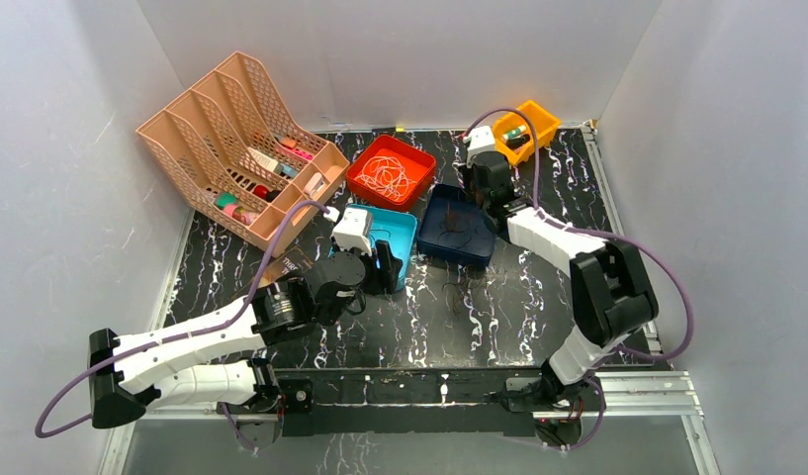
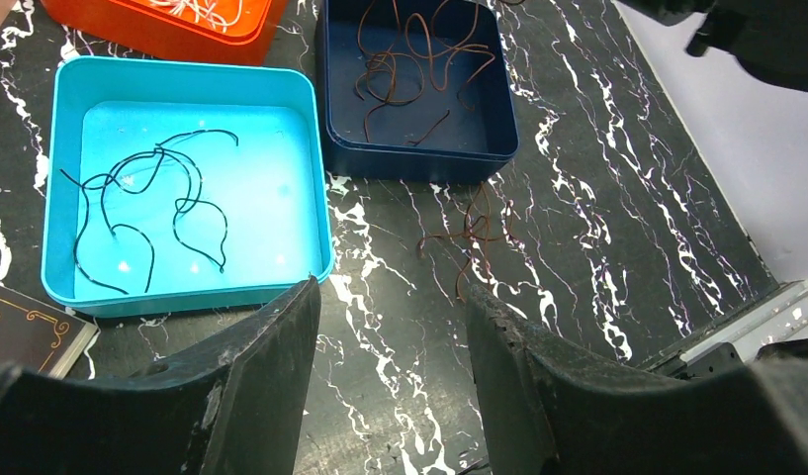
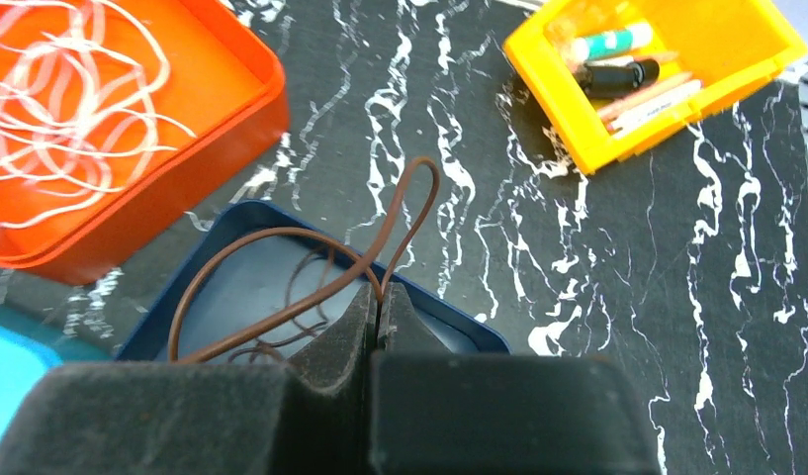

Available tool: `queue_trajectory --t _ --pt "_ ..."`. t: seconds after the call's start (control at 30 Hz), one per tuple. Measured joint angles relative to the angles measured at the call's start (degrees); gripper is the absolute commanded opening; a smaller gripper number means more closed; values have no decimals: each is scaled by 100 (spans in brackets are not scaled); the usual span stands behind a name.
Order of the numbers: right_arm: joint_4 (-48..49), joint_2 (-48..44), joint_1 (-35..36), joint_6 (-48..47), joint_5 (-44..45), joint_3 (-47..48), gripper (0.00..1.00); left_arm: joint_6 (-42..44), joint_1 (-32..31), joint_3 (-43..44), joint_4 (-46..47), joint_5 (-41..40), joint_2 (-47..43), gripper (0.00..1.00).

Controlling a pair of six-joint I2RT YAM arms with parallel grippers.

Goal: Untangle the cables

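White cables (image 1: 390,173) lie coiled in the red tray (image 1: 368,190). Black cables (image 2: 152,203) lie in the light blue tray (image 2: 192,84). Reddish-brown cables (image 2: 409,59) lie in the dark blue tray (image 2: 419,158), and one more brown cable (image 2: 469,237) lies on the table in front of it. My right gripper (image 3: 378,297) is shut on a brown cable (image 3: 400,213) that loops up above the dark blue tray (image 3: 449,312). My left gripper (image 2: 390,336) is open and empty above the table, near the light blue tray's front corner.
A peach file rack (image 1: 231,139) with small items stands at the back left. A yellow bin (image 1: 526,129) with pens sits at the back right. A dark booklet (image 2: 29,332) lies left of the left gripper. White walls surround the black marbled table.
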Motion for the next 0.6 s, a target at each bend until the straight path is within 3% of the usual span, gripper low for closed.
queue_trajectory --t 0.37,0.6 --pt "105 870 -280 -55 -83 33 3 -42 4 0 -2 4 20 55" --pt "-592 892 -280 101 -282 140 17 -46 37 -2 4 15 61 56"
